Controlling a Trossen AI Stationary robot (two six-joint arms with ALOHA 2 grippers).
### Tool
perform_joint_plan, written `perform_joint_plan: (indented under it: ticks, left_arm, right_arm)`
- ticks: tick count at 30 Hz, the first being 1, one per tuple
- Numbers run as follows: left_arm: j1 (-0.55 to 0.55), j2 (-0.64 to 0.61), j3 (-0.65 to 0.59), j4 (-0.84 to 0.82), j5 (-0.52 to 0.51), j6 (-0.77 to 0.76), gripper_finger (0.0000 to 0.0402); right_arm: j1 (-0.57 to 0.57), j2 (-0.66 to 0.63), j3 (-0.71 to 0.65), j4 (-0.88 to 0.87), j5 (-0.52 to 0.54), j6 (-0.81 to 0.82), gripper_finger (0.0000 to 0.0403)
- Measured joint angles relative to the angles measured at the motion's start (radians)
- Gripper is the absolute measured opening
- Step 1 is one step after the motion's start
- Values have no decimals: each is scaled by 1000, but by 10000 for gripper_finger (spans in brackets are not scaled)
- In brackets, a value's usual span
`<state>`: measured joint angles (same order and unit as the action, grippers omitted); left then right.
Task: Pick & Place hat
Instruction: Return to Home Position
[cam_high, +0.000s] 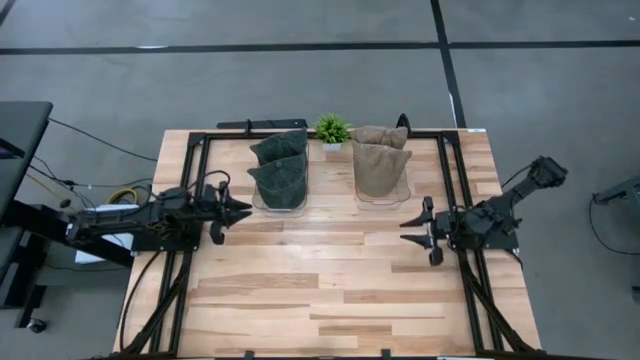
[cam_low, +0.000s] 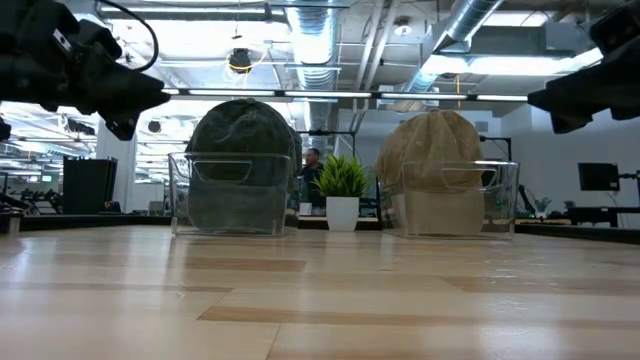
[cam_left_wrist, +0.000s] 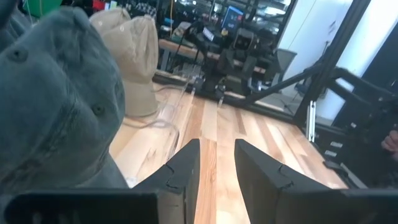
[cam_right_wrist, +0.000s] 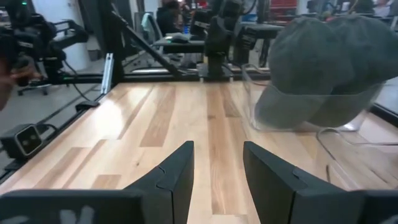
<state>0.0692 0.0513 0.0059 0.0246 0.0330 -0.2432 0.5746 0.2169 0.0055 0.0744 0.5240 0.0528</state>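
Left hand (cam_left_wrist: 216, 144), right hand (cam_right_wrist: 217, 146) parted; black caps (cam_high: 279, 172) mask bin (cam_low: 180, 200).

— What else stands on my counter (cam_high: 330, 290)?
— A little green plant (cam_high: 332, 128) in a white pot, upright at the middle of the far edge.
— And beyond it?
— I see a person (cam_low: 312, 172), partly hidden behind the leaves.
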Motion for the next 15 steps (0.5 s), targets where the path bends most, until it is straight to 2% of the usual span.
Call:
perform_joint_plan:
  ticks: [7,15]
  left_arm:
    - [0,79,0,0,0,2,97]
    - [0,154,0,2,0,3,97]
  right_arm:
    - [-28,0,0,0,-1,-5,128]
    - [-27,0,0,0,-1,70,128]
